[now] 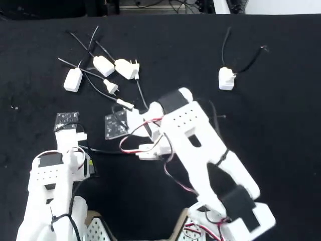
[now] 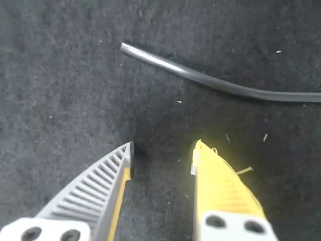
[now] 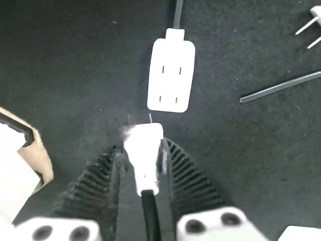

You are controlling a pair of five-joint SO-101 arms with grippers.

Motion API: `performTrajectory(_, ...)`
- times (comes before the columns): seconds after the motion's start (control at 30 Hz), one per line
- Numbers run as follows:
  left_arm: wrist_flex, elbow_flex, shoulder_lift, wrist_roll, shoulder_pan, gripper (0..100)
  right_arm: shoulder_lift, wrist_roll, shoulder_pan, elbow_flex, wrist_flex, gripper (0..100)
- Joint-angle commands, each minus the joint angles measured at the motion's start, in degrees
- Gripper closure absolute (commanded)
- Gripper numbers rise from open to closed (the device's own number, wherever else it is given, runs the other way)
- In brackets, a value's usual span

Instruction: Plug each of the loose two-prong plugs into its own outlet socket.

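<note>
Black cloth [image 1: 281, 150] covered the whole table. A speckled square [image 1: 65, 120] and a second square [image 1: 114, 126] sat on the robot's arms, some cables [image 1: 173, 6] beyond the table's far edge.

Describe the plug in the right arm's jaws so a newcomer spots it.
On the black table, go to the right gripper near the middle. The white two-prong plug sits clamped between its jaws, prongs facing a white outlet socket; one other plug is already in a socket, the rest lie loose.

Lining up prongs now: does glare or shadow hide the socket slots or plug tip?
Right wrist view: outlet socket evenly lit, slots visible; plug in the right gripper glares white, prongs faint. Left wrist view: shadow on the mat at the left gripper.
</note>
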Motion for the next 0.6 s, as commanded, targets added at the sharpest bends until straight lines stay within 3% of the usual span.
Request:
performTrajectory(0.0,-1.14,-0.22,-0.62,-0.09,-0.13,80,0.75,-0.70,-1.49,-4.00,-2.11,98.8)
performTrajectory(0.33,-0.88,-0.04,-0.88,-0.09,-0.13,80,3.91,-0.70,-0.88,1.19,-9.93,98.8)
performTrajectory(0.57,-0.88,-0.04,-0.88,-0.09,-0.13,80,4.97,-0.53,0.88,1.36,-9.58,98.8)
